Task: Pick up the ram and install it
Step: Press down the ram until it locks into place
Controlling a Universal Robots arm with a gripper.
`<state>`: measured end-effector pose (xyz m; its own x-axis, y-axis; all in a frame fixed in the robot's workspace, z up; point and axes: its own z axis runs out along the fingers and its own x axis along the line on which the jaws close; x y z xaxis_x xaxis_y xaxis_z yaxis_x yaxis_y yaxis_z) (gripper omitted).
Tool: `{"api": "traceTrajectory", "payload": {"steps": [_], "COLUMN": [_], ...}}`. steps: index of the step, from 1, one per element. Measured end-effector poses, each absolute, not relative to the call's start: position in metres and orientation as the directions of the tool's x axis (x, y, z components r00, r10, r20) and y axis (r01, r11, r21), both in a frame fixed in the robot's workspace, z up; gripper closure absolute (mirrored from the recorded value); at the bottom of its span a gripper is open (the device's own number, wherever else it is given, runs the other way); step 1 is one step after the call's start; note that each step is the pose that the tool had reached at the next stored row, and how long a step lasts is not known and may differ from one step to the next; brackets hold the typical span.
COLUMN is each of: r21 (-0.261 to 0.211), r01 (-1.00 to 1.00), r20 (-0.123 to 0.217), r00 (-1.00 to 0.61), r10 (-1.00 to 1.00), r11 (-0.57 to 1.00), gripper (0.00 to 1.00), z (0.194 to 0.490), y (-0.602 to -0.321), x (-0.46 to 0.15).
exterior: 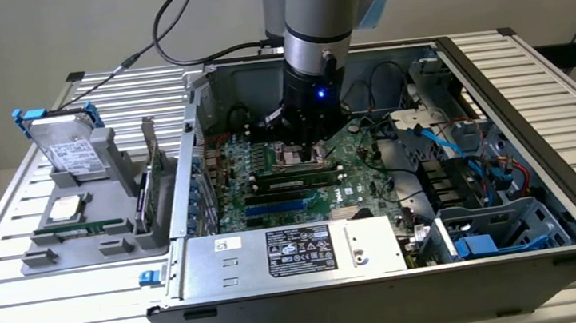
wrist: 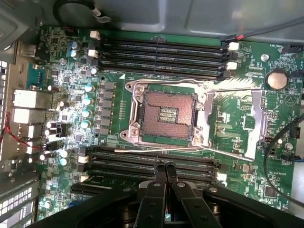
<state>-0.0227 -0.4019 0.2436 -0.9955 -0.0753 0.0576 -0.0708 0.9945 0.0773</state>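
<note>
A ram stick, green with black chips, stands in a memory slot of the motherboard inside the open computer case. My gripper hangs low over the board just behind that stick, near the CPU socket. In the wrist view my gripper is shut, its black fingers pressed together with nothing visible between them, above the nearer bank of black memory slots. A second bank of empty slots lies beyond the socket.
On the exterior view's left, a grey fixture holds a silver hard drive and a thin green board strip. A silver power supply, drive cages and cables crowd the case.
</note>
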Motion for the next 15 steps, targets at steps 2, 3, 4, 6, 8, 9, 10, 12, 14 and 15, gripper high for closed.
{"api": "traceTrajectory", "payload": {"steps": [2,3,4,6,8,9,10,12,14,15], "r21": [0.077,0.077,0.077,0.077,0.077,0.077,0.076,0.077,0.076,0.077], "r01": [-0.07,-0.07,-0.07,-0.07,-0.07,-0.07,-0.07,-0.07,-0.07,-0.07], "r20": [0.057,0.056,0.056,0.054,0.053,0.053,0.052,0.052,0.051,0.05], "r00": [-0.996,-0.996,-0.996,-0.996,-0.996,-0.996,-0.996,-0.996,-0.996,-0.996], "r10": [-0.074,-0.074,-0.074,-0.074,-0.074,-0.074,-0.074,-0.074,-0.074,-0.074], "r11": [0.995,0.995,0.995,0.995,0.995,0.995,0.995,0.995,0.995,0.995], "gripper": [0.9,0.9,0.9,0.9,0.9,0.9,0.9,0.9,0.9,0.9], "z": [0.244,0.244,0.244,0.244,0.244,0.244,0.244,0.245,0.246,0.247], "y": [-0.402,-0.402,-0.402,-0.402,-0.402,-0.403,-0.404,-0.409,-0.416,-0.418], "x": [-0.027,-0.03,-0.033,-0.037,-0.041,-0.042,-0.043,-0.043,-0.043,-0.043]}}
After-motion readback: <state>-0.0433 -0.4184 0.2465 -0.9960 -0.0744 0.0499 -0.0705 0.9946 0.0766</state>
